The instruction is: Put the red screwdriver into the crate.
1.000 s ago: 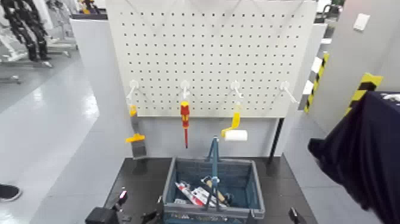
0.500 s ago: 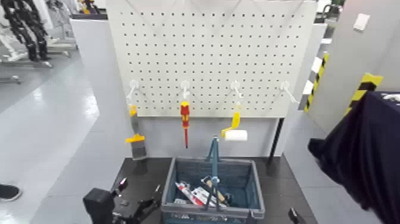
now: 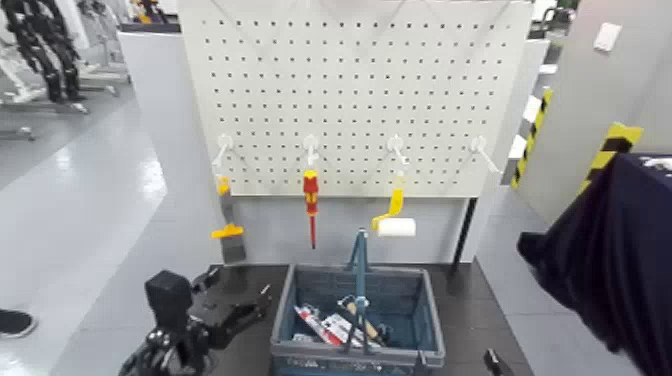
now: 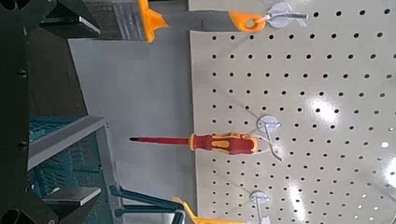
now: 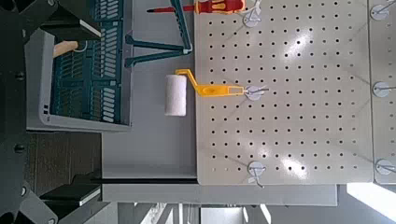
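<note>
Head view, one red screwdriver [image 3: 311, 195], one crate [image 3: 423, 318], four white hooks [image 3: 311, 147]

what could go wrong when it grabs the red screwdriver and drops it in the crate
The red screwdriver hangs between two tools, so the left gripper might bump the scraper. The crate's raised handle could catch it during lowering. Items already inside may leave it tilted.

One crate [image 3: 432, 320] is counted at six o'clock. Toward the centre, three hanging tools are seen: one scraper [image 3: 229, 235], one screwdriver [image 3: 311, 195], one paint roller [image 3: 396, 227]. Four hooks [image 3: 311, 145] are counted above, on one pegboard [image 3: 350, 80].
</note>
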Robot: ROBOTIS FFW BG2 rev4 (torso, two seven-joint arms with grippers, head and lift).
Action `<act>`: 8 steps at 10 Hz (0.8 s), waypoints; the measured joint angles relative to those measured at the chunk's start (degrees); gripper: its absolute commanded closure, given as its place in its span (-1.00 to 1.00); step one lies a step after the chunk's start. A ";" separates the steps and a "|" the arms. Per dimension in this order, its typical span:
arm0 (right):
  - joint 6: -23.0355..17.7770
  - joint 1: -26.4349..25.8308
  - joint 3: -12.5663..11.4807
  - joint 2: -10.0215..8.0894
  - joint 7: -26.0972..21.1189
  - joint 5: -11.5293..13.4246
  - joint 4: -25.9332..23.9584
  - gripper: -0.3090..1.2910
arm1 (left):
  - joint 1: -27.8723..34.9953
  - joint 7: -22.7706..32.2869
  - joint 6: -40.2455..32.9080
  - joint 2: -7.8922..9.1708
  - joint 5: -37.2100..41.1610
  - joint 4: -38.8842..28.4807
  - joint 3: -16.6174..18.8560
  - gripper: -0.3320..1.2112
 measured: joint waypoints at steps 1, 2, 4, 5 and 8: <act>-0.13 -0.06 0.03 -0.02 0.00 -0.10 0.10 -0.44 | -1.63 -0.35 0.73 0.86 0.17 0.49 -0.68 -0.43; -0.25 -0.11 0.08 -0.03 0.00 -0.18 0.19 -0.44 | -3.24 -0.74 1.11 1.70 0.35 1.20 -1.41 -0.43; -0.32 -0.24 0.16 -0.03 0.00 -0.27 0.29 -0.44 | -6.79 -2.02 1.23 2.78 0.75 3.66 -3.22 -0.42; -0.35 -0.26 0.21 -0.03 0.00 -0.30 0.31 -0.44 | -8.49 -2.30 1.18 3.08 1.25 5.20 -4.43 -0.42; -0.40 -0.40 0.38 -0.11 0.00 -0.44 0.52 -0.44 | -12.98 -3.27 0.92 3.81 2.92 8.82 -7.56 -0.43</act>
